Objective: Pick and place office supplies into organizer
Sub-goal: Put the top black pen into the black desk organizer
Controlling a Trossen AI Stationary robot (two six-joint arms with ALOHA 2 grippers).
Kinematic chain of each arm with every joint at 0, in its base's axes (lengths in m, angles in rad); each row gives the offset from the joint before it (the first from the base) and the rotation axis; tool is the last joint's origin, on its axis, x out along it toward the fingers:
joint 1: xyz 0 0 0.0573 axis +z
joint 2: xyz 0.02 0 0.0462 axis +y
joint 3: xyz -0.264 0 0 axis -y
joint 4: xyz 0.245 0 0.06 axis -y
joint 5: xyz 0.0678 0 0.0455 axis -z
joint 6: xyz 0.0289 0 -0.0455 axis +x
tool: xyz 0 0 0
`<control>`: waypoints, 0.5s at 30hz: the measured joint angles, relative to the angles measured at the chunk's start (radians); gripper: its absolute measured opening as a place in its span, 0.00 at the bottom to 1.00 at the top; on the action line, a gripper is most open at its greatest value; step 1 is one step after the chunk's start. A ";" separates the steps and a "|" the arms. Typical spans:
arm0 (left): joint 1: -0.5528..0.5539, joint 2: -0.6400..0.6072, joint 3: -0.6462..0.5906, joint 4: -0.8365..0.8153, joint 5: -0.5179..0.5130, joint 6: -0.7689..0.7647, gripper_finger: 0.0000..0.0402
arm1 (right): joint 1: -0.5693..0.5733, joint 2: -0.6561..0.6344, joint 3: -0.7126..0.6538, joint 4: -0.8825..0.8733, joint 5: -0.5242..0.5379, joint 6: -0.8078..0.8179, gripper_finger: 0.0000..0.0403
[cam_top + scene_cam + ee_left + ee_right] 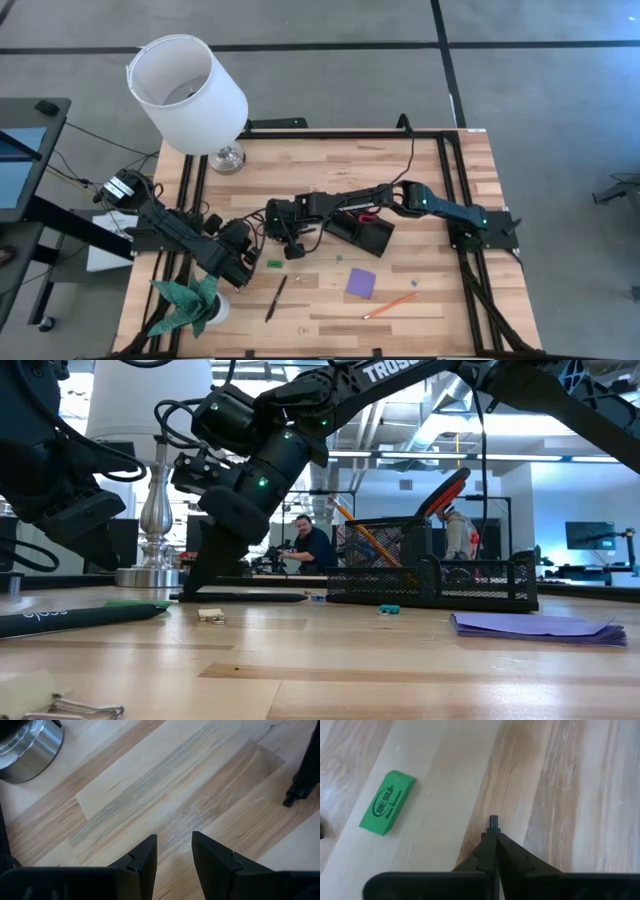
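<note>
Spanning the scene, a pale wooden plank counter [330, 300] is observed. A black mesh organizer [362, 232] is seated near its centre, with red-handled scissors [368, 215] standing inside. The right gripper [493, 836] is positioned just left of the organizer, its fingers pressed tight together above a thin black pen [493, 821]. The left gripper [174, 855] is held at the counter's left side, fingers narrowly parted and empty. A green rectangular eraser [387, 801] is lying beside the right gripper.

From above, the organizer [365, 232] lies mostly hidden under the right arm; the black thing near the right gripper [493, 827] lies in plain view
</note>
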 joint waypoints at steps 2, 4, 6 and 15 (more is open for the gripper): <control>0.000 0.000 0.000 0.000 0.000 0.000 0.30 | 0.001 0.000 0.000 -0.005 -0.001 -0.026 0.05; 0.000 0.000 0.000 0.000 0.000 0.000 0.30 | 0.002 0.000 0.000 -0.009 0.001 -0.059 0.09; 0.000 0.000 0.000 0.000 0.000 0.000 0.30 | 0.004 0.000 -0.001 0.001 0.001 -0.065 0.15; 0.000 0.000 0.000 0.000 0.000 0.001 0.30 | 0.008 0.016 -0.001 0.062 0.003 -0.062 0.42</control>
